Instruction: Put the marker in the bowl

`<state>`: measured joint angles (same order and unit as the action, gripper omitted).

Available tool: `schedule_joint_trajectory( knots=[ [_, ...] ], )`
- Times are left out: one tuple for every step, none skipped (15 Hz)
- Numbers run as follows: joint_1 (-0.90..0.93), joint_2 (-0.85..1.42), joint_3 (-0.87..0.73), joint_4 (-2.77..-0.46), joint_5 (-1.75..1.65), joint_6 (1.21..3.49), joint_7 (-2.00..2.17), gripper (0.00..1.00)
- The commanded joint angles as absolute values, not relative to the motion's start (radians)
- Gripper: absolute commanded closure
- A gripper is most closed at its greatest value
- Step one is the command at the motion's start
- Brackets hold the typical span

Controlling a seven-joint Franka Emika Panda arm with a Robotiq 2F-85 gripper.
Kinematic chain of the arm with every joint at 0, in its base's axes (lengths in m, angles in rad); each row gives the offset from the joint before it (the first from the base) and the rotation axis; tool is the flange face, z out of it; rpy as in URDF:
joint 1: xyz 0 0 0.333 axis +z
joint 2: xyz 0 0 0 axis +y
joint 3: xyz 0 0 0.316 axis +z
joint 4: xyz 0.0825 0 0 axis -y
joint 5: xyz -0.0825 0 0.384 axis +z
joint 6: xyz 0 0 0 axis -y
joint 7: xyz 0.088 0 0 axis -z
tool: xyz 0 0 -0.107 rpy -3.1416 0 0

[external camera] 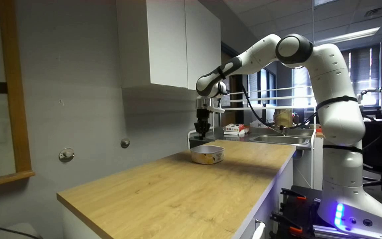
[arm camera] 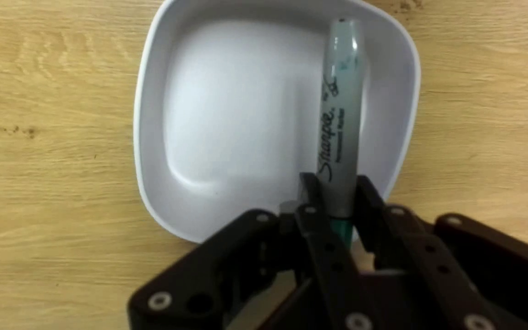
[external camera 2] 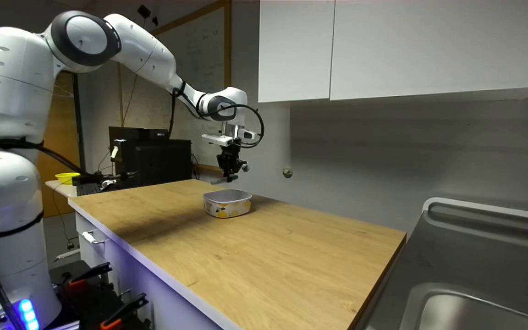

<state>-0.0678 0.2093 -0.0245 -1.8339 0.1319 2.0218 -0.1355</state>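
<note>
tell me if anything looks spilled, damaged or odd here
Two small things in the wrist view: teal smudges on the grey-bodied Sharpie marker, perhaps stray ink, and dark specks on the wooden countertop beside the bowl, possibly stains or just grain.

wrist view | bowl (arm camera: 245,105): cropped at top | marker (arm camera: 343,114): part-hidden by fingers (arm camera: 369,208)

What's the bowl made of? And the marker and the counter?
Bowl: probably plastic, softly shiny; thin, smooth rim, glint in one corner.
Marker: probably plastic, glossy; bright glint near one end.
Counter: wood or wood-look laminate, fairly dull; grain shows.
</note>
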Motion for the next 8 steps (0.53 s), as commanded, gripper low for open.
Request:
schedule_joint_trajectory(
  knots=[
    [-0.093,0.252,-0.032,-1.824,0.158,2.011,-0.176,0.89],
    [-0.099,0.259,-0.032,-1.827,0.159,2.011,-0.179,0.89],
    [-0.105,0.268,-0.032,-1.829,0.159,2.014,-0.182,0.89],
    [-0.109,0.275,-0.032,-1.832,0.159,2.015,-0.183,0.89],
    [-0.111,0.282,-0.031,-1.834,0.158,2.017,-0.184,0.89],
    [-0.114,0.288,-0.030,-1.836,0.158,2.018,-0.184,0.89],
    [-0.115,0.294,-0.030,-1.839,0.156,2.020,-0.184,0.89],
    [-0.115,0.298,-0.029,-1.842,0.155,2.021,-0.183,0.89]
  ],
)
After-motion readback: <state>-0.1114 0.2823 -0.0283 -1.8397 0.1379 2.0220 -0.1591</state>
